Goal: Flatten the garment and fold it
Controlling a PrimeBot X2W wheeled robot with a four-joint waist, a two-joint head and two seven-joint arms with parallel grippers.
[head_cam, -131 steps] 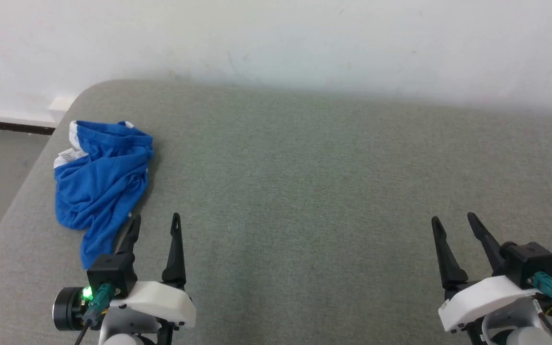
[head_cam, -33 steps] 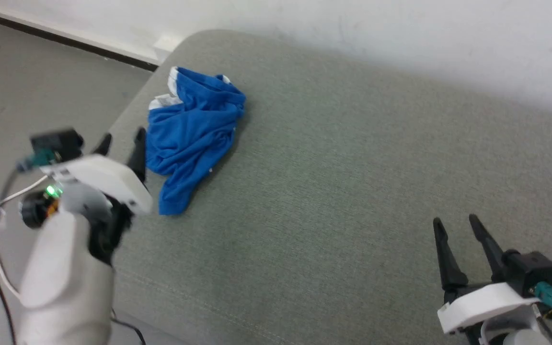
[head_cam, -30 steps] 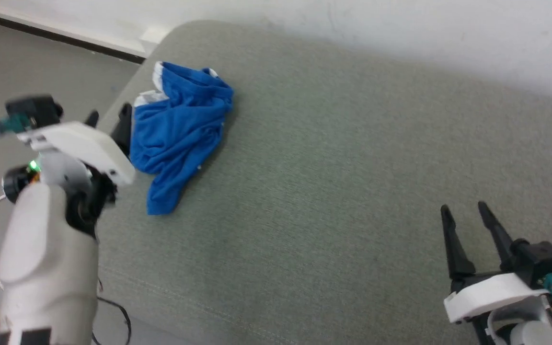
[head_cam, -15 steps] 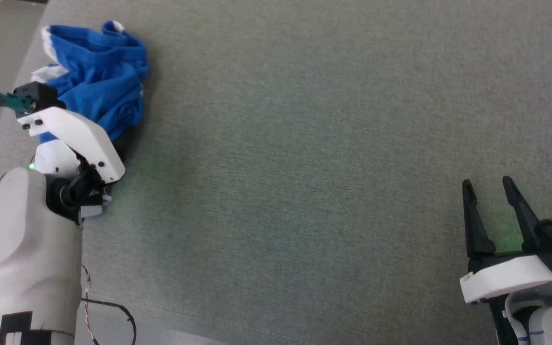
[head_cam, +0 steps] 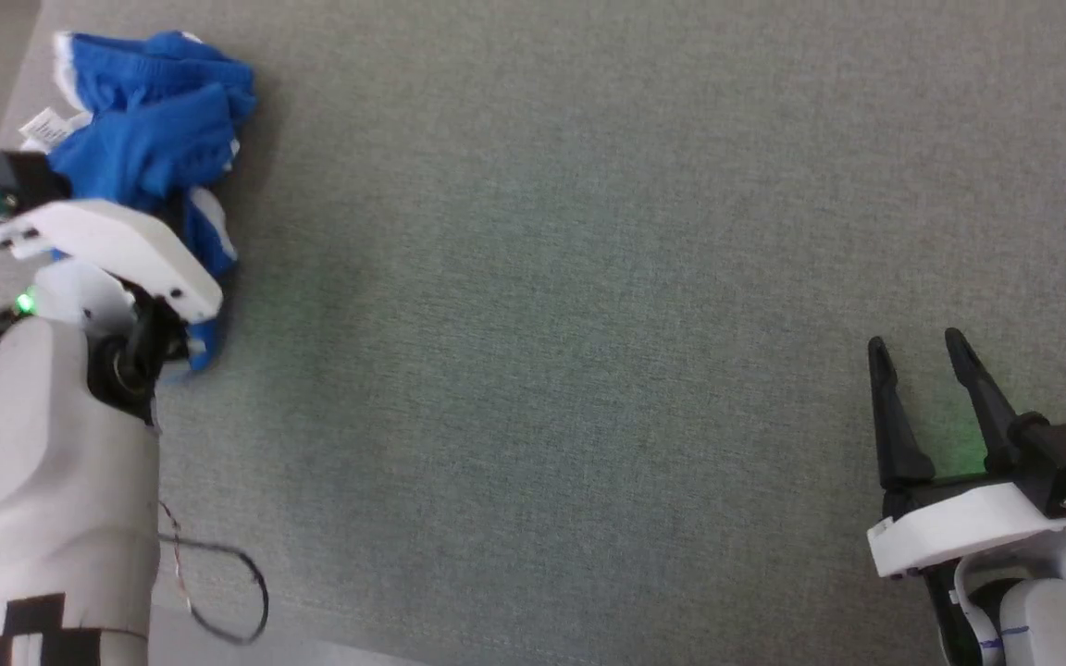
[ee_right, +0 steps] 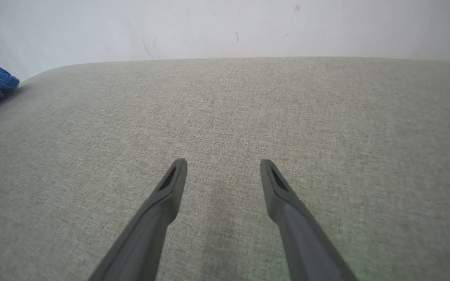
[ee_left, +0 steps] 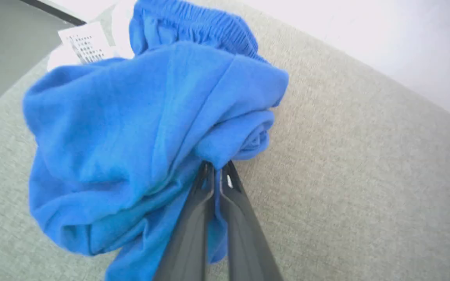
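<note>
Garment (ee_left: 131,128), bunched blue fabric, white label (ee_left: 82,43), print illegible

The grey-green, fabric-covered bench (head_cam: 588,324) stretched across the frame. On it the garment (head_cam: 149,139), bright blue shorts with white trim, lay bunched in a heap at the upper left, near the bench's edge.

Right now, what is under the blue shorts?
The grey cushion lies under the blue shorts. The left end effector is shut on a fold at their edge, its tips tucked beneath the cloth. Anything under the bunched middle is covered, so I cannot tell.
</note>
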